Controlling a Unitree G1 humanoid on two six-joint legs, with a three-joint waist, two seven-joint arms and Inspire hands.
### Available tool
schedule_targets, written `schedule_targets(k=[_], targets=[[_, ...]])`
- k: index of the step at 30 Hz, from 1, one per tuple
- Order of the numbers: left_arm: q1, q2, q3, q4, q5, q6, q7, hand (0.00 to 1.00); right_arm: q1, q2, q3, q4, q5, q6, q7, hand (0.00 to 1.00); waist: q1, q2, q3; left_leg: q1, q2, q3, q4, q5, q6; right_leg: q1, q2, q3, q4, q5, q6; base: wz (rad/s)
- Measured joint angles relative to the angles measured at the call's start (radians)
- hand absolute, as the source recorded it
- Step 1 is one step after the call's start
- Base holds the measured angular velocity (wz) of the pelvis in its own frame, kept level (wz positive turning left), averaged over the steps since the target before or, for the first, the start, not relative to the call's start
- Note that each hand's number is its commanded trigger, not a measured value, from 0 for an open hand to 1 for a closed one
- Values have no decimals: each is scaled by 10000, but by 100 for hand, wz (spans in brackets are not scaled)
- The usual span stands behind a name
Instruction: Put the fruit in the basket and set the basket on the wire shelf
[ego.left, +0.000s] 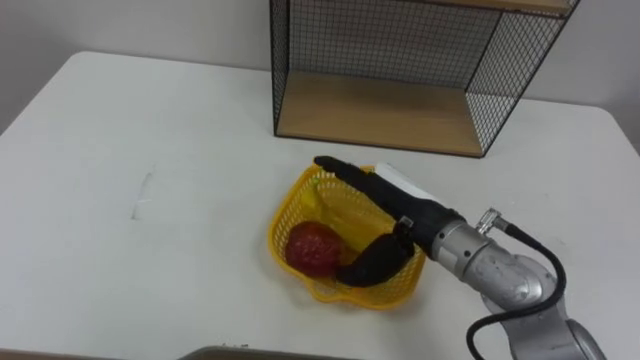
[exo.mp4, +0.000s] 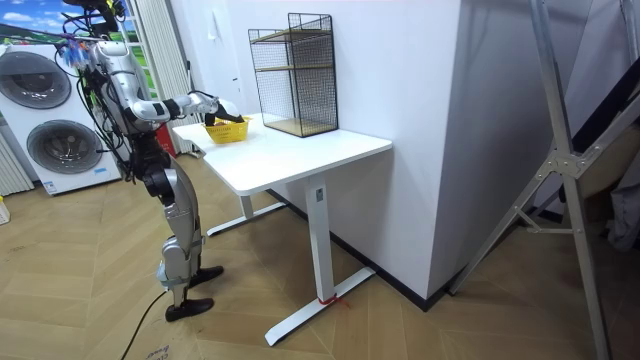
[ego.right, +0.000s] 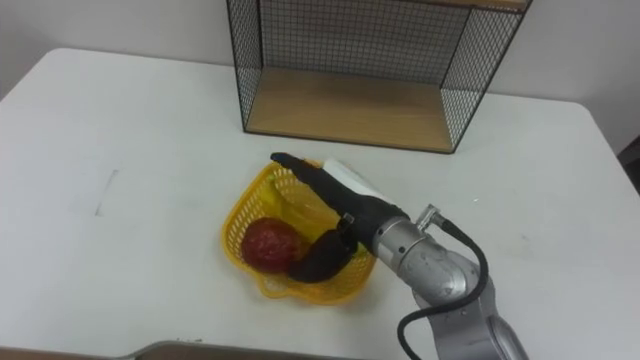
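A yellow plastic basket (ego.left: 300, 215) stands on the white table (ego.left: 150, 130), in front of the wire shelf (ego.left: 380, 112). A red fruit (ego.left: 314, 248) lies in it, with a paler yellow-green piece (ego.left: 318, 196) at its far side that I cannot identify. My right hand (ego.left: 400, 212) reaches over the basket from the right. Its fingers (ego.left: 340, 168) lie straight across to the far rim, and the thumb (ego.left: 375, 262) hangs down inside, close to the red fruit. It holds nothing. In the room view I stand at the table's long side with this arm out over the basket (exo.mp4: 226, 130).
The wire shelf (exo.mp4: 295, 75) has black mesh walls, an open front and a wooden bottom board. It stands at the table's far edge, by the wall. Washing machines (exo.mp4: 50, 130) stand behind me on the room view's left.
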Motion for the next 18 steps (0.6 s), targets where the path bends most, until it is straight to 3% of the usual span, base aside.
schedule_targets(k=[8,13,18], targets=[[221,-29,422,183,-56,-174,55,0,-192,-23,-1520,-334,1722,-102,-507,0,-106,-19,3,14,16,42,-4,5,6,-75,4,101,-4,2,4,-1],[360,-32,483,175,7,-181,87,0,-240,-38,-1946,-335,2272,-113,-1023,0,-176,-14,9,20,20,84,-18,6,4,-12,4,118,-3,3,4,0],[427,-33,594,171,13,-181,112,0,-417,-38,-1998,-314,2946,-282,-1484,0,-350,-20,68,32,27,115,-22,6,4,-4,2,118,-3,4,5,-1]])
